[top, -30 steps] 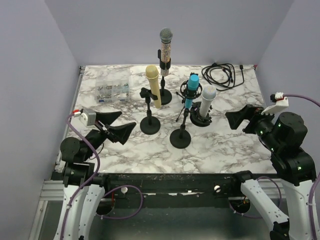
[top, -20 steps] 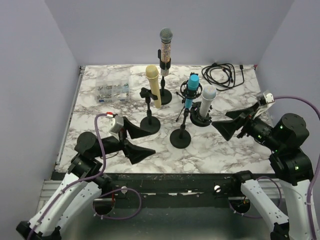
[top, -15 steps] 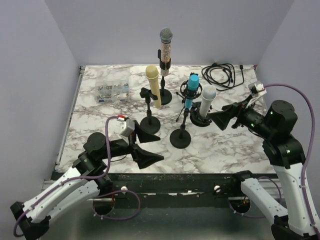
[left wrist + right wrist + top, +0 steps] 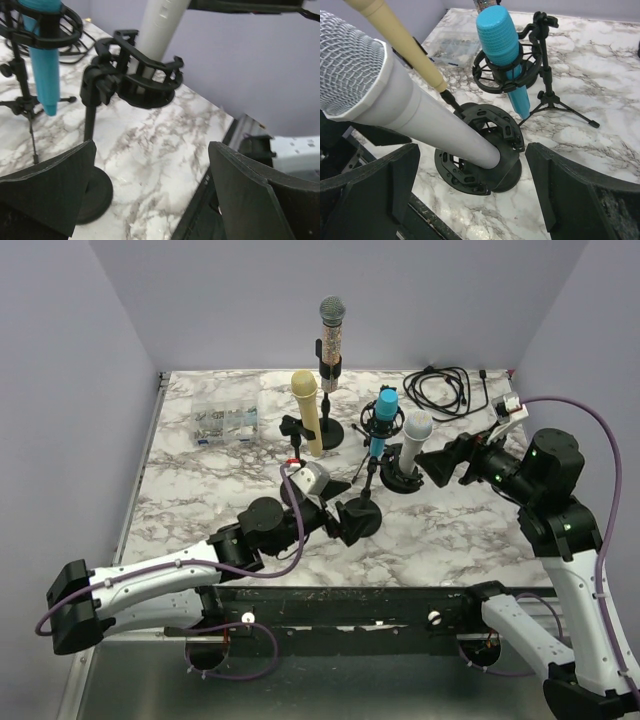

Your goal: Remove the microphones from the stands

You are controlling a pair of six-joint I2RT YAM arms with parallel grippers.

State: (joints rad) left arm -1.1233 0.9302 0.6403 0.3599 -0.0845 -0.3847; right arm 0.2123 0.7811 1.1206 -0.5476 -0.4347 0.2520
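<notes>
A white microphone (image 4: pixel 413 440) with a grey mesh head leans in a round black mount (image 4: pixel 402 480) right of centre. My right gripper (image 4: pixel 440 468) is open just right of it. In the right wrist view the white microphone (image 4: pixel 410 112) and its mount (image 4: pixel 480 160) lie ahead between the spread fingers (image 4: pixel 580 195), untouched. My left gripper (image 4: pixel 338 517) is open and empty beside the base of a black stand (image 4: pixel 362 515). In the left wrist view this stand (image 4: pixel 90 115) carries the round black mount, with the white microphone (image 4: pixel 162 20) in it.
A blue microphone (image 4: pixel 382 422) hangs in a shock mount on a tripod. A yellow microphone (image 4: pixel 308 412) and a silver-headed one (image 4: pixel 331 335) stand on stands behind. A coiled black cable (image 4: pixel 445 388) lies at back right, a clear plastic box (image 4: pixel 225 420) at back left.
My left arm has swung from the left edge across to the front stand at centre. My right gripper has moved left and back, up to the white microphone. Both stay open.
</notes>
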